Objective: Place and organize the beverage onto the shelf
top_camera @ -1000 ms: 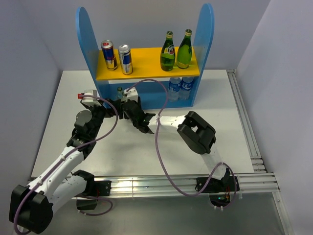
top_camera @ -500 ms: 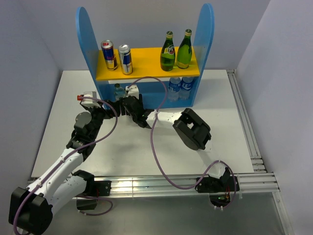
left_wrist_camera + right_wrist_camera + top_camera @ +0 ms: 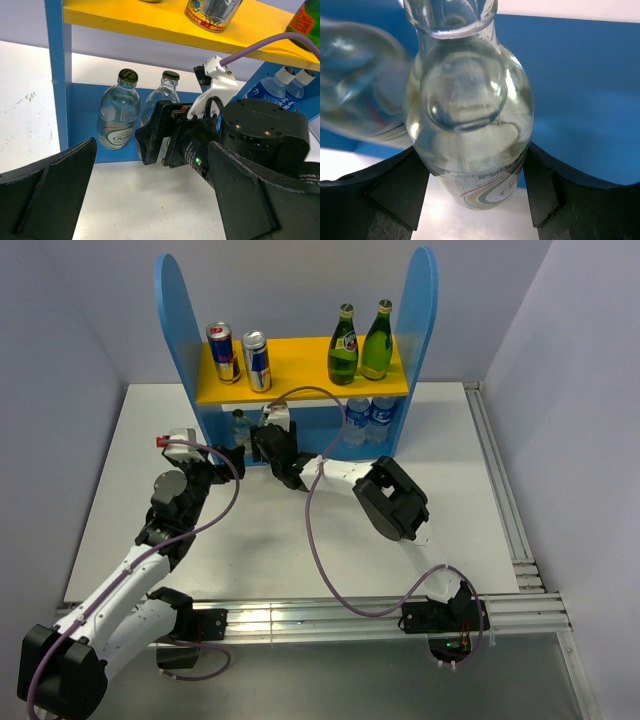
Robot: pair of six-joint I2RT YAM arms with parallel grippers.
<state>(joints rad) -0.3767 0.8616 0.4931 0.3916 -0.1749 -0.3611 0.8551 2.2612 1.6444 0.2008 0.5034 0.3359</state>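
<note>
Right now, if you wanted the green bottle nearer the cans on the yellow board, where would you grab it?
Probably its slim neck, coming from the open front. The green bottle stands upright, close beside its twin, so jaws around the wide body might bump that one. The necks leave more room between them.

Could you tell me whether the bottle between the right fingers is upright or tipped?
Upright: the bottle stands cap-up, parallel to the neighbouring bottle.

place: robot lab cell | signs: bare white table (image 3: 250, 560), plain grey walls (image 3: 60, 300), aluminium rails (image 3: 515, 530)
</note>
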